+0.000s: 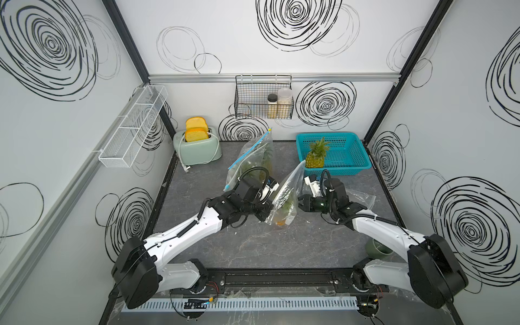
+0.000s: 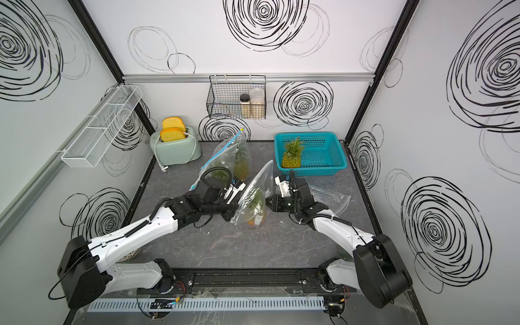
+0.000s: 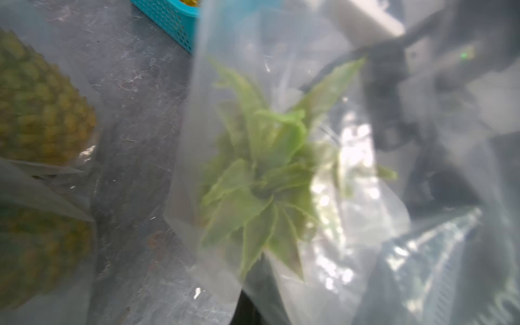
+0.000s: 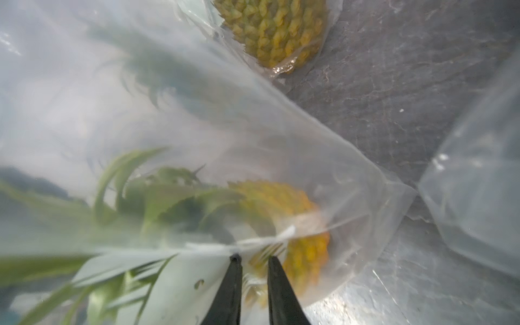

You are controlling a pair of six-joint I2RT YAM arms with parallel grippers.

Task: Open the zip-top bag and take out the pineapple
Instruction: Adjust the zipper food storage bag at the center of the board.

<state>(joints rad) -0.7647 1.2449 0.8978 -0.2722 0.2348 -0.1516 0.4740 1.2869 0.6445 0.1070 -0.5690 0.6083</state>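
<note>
The zip-top bag (image 1: 284,194) stands mid-table between both outstretched arms, pineapple (image 4: 305,222) inside at its bottom. The left gripper (image 1: 266,217) is clamped on the bag's edge; the right gripper (image 4: 253,256), jaws narrowly parted, touches the film. Behind, a teal basket (image 1: 349,168) holds a second pineapple (image 1: 315,161).

Bright, even light; wrist views blurred, glare-flecked.
</note>
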